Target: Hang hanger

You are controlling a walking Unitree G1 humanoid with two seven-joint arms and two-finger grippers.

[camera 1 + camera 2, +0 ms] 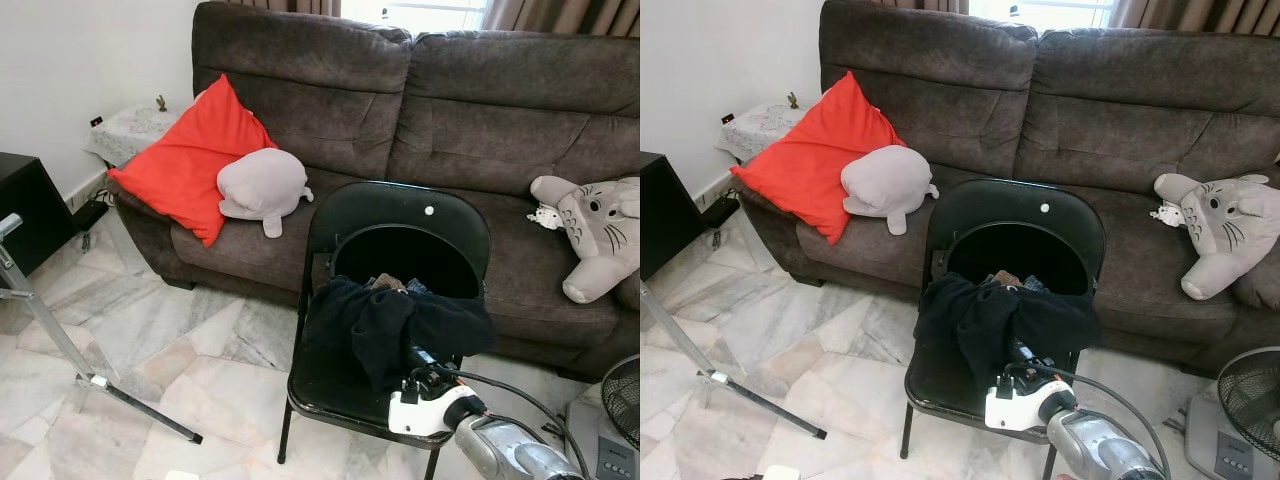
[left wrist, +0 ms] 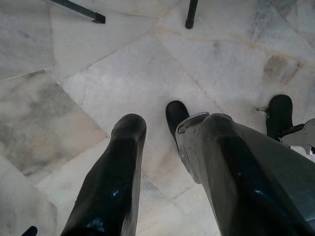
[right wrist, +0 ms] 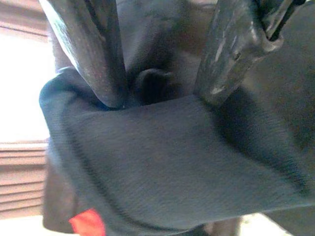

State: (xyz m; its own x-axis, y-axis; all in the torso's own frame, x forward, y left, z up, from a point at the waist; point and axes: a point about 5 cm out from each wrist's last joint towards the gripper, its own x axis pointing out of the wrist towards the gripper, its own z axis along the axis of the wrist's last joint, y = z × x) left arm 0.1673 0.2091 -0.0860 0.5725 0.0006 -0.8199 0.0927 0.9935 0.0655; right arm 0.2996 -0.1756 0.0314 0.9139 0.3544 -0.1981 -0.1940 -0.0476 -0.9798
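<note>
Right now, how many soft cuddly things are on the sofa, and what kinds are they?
Red cushion: 1
Grey seal-like plush toy: 1
Grey cat-like plush toy with whiskers: 1
Total: 3 soft things on the brown sofa.

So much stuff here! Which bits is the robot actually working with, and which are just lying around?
In use:
- right gripper, fingers pressed into the dark garment
- black folding chair holding it

Lying about:
- red cushion
- grey plush
- Totoro plush
- sofa
- fan
- left gripper, idle over the floor
</note>
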